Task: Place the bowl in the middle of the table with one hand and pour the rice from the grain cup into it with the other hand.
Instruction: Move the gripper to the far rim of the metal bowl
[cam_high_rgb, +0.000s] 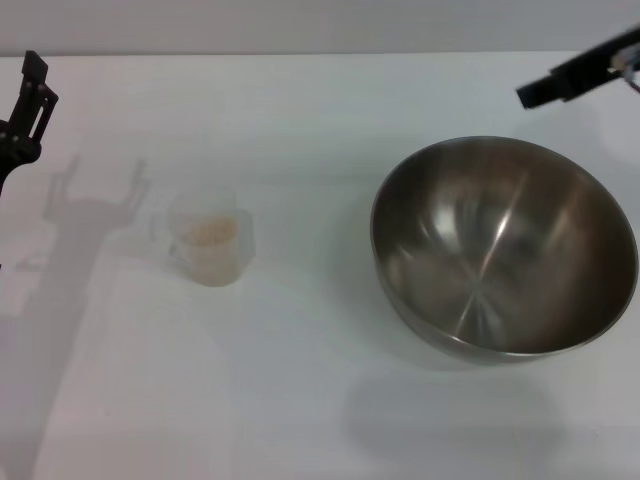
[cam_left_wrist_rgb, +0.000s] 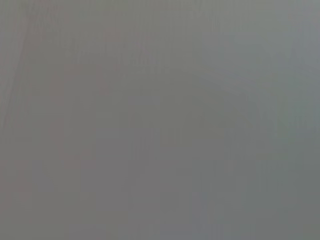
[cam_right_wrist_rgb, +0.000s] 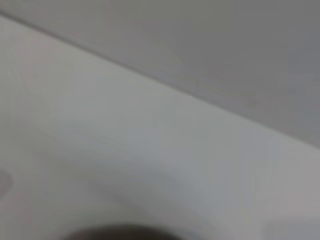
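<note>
The bowl (cam_high_rgb: 505, 245) sits right of the table's (cam_high_rgb: 300, 400) middle, not yet centred. The cup (cam_high_rgb: 207, 245), upright, holds the rice (cam_high_rgb: 212, 232) at left. My left gripper (cam_high_rgb: 25, 105) and right gripper (cam_high_rgb: 575, 75) hang apart from both; the left is open, but I cannot tell the state of the right's fingers.

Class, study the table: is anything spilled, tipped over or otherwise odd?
Nothing stands out. The grain cup stands upright with the rice inside, none spilled on the table. The bowl sits upright and empty, to the right.
</note>
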